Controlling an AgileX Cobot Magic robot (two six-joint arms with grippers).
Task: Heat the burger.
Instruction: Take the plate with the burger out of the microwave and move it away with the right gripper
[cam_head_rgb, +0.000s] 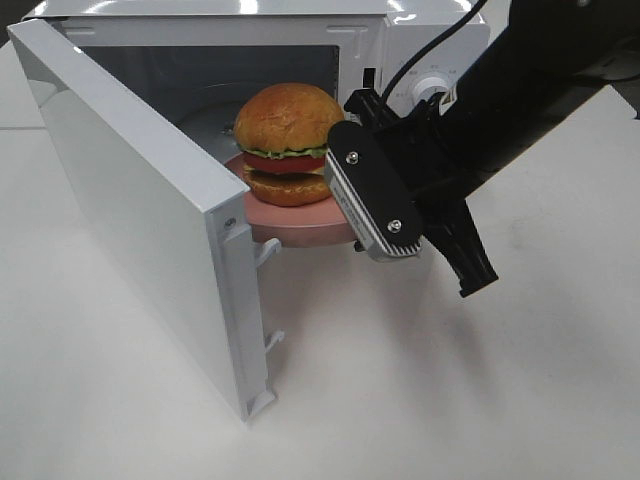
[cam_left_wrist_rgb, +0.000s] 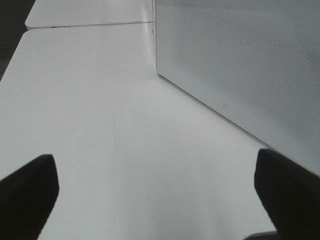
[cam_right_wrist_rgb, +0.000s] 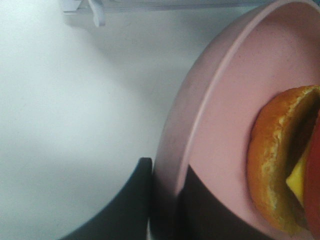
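The burger (cam_head_rgb: 288, 140), with a domed orange-brown bun, lettuce and a red layer, sits on a pink dish (cam_head_rgb: 300, 222). My right gripper (cam_head_rgb: 352, 222) is shut on the dish's near rim and holds it level at the mouth of the open microwave (cam_head_rgb: 430, 40), above the table. In the right wrist view the gripper (cam_right_wrist_rgb: 167, 205) pinches the pink rim (cam_right_wrist_rgb: 200, 115), with the burger (cam_right_wrist_rgb: 280, 165) just beyond it. The left gripper (cam_left_wrist_rgb: 157, 200) is open with nothing between its dark fingertips (cam_left_wrist_rgb: 25, 195). It hovers over bare table and is out of the exterior view.
The microwave door (cam_head_rgb: 130, 170) swings out to the left, its latch hooks (cam_head_rgb: 268, 250) close to the dish. In the left wrist view the door's mesh panel (cam_left_wrist_rgb: 240, 70) stands just ahead. White table (cam_head_rgb: 420, 400) surrounds everything. A black cable (cam_head_rgb: 420, 55) runs over the microwave.
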